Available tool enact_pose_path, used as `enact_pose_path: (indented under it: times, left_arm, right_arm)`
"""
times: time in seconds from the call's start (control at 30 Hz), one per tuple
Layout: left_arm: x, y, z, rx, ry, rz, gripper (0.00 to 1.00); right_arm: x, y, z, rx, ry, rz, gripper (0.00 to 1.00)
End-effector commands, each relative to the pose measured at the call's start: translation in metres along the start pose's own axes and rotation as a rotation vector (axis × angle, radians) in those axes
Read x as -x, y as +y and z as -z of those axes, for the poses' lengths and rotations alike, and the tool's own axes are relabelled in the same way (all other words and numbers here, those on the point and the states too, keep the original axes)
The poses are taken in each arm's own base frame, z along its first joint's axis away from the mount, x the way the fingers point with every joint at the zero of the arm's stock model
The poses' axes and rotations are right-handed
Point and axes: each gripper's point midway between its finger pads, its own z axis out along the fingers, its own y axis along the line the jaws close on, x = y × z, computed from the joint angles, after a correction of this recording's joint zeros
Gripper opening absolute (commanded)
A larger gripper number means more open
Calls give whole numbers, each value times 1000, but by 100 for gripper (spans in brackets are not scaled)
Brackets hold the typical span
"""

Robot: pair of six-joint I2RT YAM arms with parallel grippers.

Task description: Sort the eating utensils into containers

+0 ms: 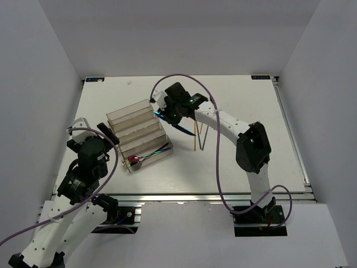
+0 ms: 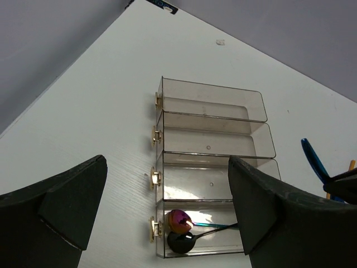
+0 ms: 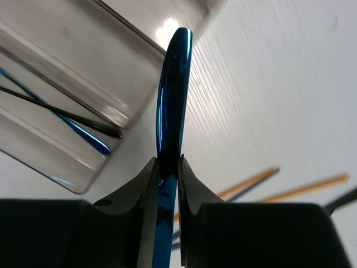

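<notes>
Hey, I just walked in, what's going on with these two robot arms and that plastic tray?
They are sorting cutlery into the clear tray. The right gripper has its jaws shut on a blue utensil, holding it close to the tray's right end. The left gripper hangs open near the tray, holding nothing. A purple spoon and a black spoon lie in the compartment nearest the arms; orange chopsticks lie on the table.
</notes>
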Motion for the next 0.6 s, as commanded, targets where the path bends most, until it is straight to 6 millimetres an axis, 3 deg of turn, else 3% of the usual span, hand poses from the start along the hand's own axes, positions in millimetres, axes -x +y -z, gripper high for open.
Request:
enact_pose_path:
  times: [0.0, 0.07, 0.23, 0.33, 0.57]
  left_arm:
    - [5, 9, 2, 38, -31, 23, 98]
    - [8, 11, 3, 40, -40, 33, 98]
    - [12, 16, 6, 52, -57, 51, 98]
    - [16, 18, 9, 50, -74, 70, 98]
    - [16, 16, 10, 29, -76, 73, 98]
  right_arm:
    - [70, 30, 9, 81, -192, 280, 0]
    - [87, 56, 6, 165, -254, 438, 0]
    - [113, 100, 0, 345, -397, 611, 0]
    - [126, 115, -6, 425, -481, 665, 0]
    - [130, 135, -22, 508, -570, 762, 0]
